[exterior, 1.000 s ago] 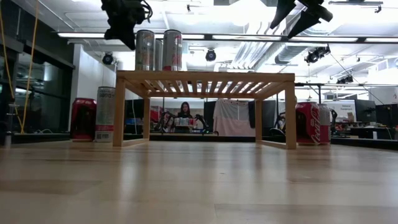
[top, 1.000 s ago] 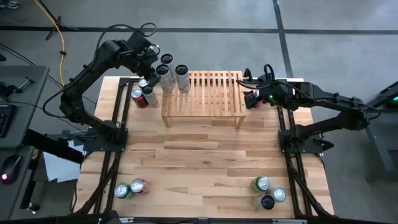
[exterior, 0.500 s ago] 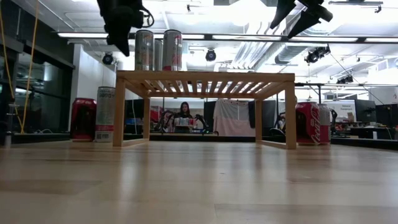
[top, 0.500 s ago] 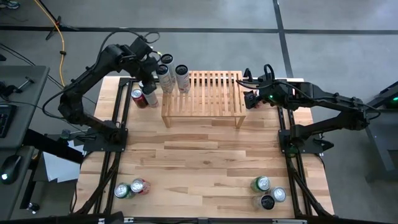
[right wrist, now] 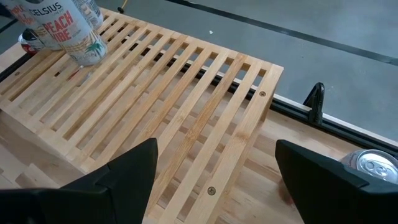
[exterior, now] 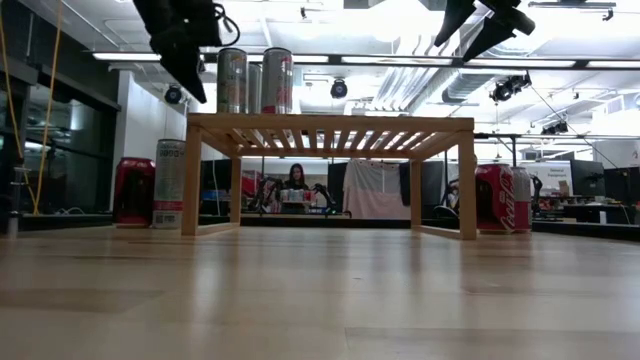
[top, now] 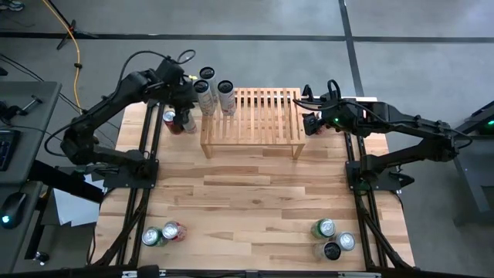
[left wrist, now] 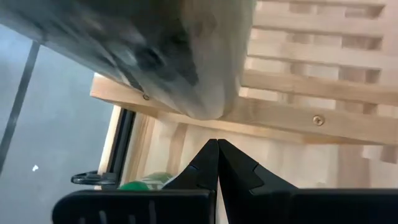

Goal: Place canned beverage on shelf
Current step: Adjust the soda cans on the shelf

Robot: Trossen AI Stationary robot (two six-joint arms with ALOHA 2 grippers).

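Three tall slim cans (top: 210, 89) stand at the upper-left end of the low light-wood slatted shelf (top: 262, 116). My left jaws (top: 179, 99) hang pinched shut, empty, above the red can (top: 170, 120) on the counter (top: 255, 193). Cans look rigid, smooth, likely slippery: grip mid-body. My right jaws (top: 306, 108) hover wide, empty.

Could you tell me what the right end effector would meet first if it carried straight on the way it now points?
Most likely the slatted top of the shelf; the open right end effector looks down across it.
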